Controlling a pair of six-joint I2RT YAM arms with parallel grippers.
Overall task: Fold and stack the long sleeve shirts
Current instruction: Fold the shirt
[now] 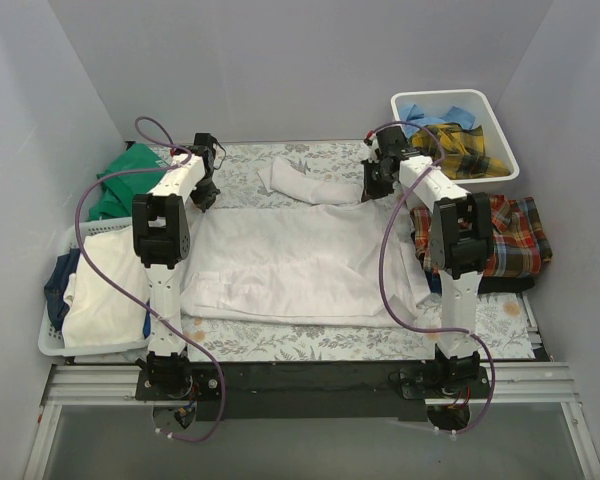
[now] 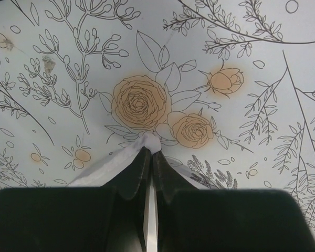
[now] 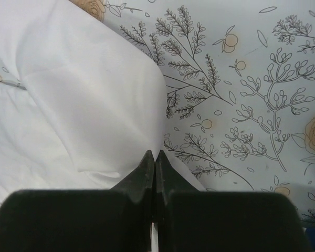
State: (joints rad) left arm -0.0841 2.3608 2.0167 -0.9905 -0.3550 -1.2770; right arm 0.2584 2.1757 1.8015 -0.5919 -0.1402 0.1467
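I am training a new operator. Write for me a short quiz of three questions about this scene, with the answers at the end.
1. Short answer: which two shirts lie in the bin at the far right?
2. Where does the red plaid shirt lie? A) in that bin; B) right of the white shirt; C) on top of the white shirt.
3. True or false: the left gripper hangs open above the white shirt.
Key: 1 the light blue shirt and the yellow plaid shirt; 2 B; 3 false, it is shut on that shirt's edge.
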